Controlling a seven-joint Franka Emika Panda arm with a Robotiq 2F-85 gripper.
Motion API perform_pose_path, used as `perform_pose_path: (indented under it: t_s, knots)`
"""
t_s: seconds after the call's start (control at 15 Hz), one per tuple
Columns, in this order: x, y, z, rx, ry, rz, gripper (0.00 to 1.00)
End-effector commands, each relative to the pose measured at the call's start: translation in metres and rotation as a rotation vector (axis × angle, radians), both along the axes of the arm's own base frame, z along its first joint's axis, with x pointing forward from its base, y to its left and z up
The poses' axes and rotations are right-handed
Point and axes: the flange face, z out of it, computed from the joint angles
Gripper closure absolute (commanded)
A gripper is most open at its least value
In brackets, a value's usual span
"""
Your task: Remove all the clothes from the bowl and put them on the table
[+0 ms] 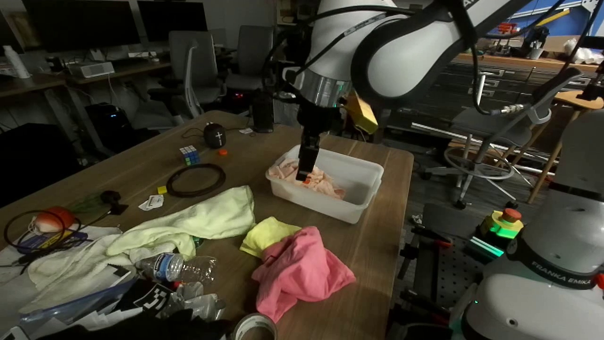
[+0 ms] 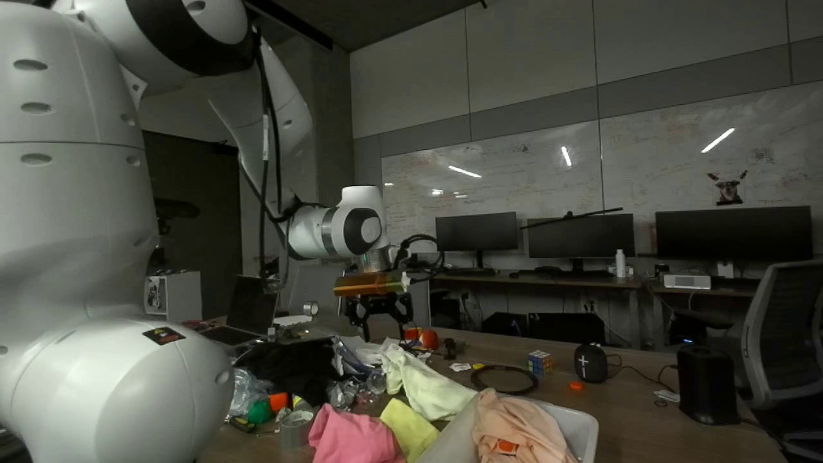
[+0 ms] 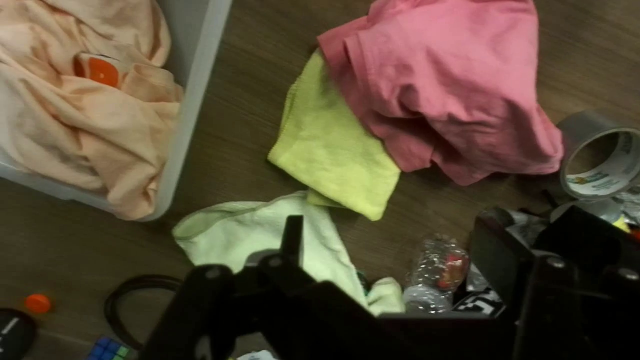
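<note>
A brown wooden tabletop (image 1: pixel 370 255) spreads beneath a robot arm (image 1: pixel 415 61) lettered "FRANKA EMIKA." A white tub (image 1: pixel 316 200) holds the peach-orange cloth (image 3: pixel 90 117); outside, on the tabletop, the pink cloth (image 1: pixel 302 274) overlaps the yellow-green cloth (image 1: pixel 269 236). Above, the fingers (image 3: pixel 497 260) stand wide apart. Printing inside a silver tape roll (image 3: pixel 580 132) is too blurred to read.

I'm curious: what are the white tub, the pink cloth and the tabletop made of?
White tub: probably plastic, satin-finished, with smooth walls and molded-looking rounded corners.
Pink cloth: matte fabric, perhaps cotton; it falls in soft folds.
Tabletop: wood or wood-look laminate, low sheen, going by its visible grain.
</note>
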Motion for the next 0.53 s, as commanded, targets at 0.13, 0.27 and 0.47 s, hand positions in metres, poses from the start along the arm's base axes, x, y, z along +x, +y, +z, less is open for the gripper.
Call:
perform_pose_path:
  t_s: [0.13, 0.27, 0.47]
  knots:
    - [0.029, -0.111, 0.021, 0.012, -0.083, -0.179, 0.0]
    - [0.039, -0.143, 0.028, 0.013, -0.099, -0.239, 0.0]
    - [0.06, -0.177, 0.031, 0.013, -0.097, -0.302, 0.0]
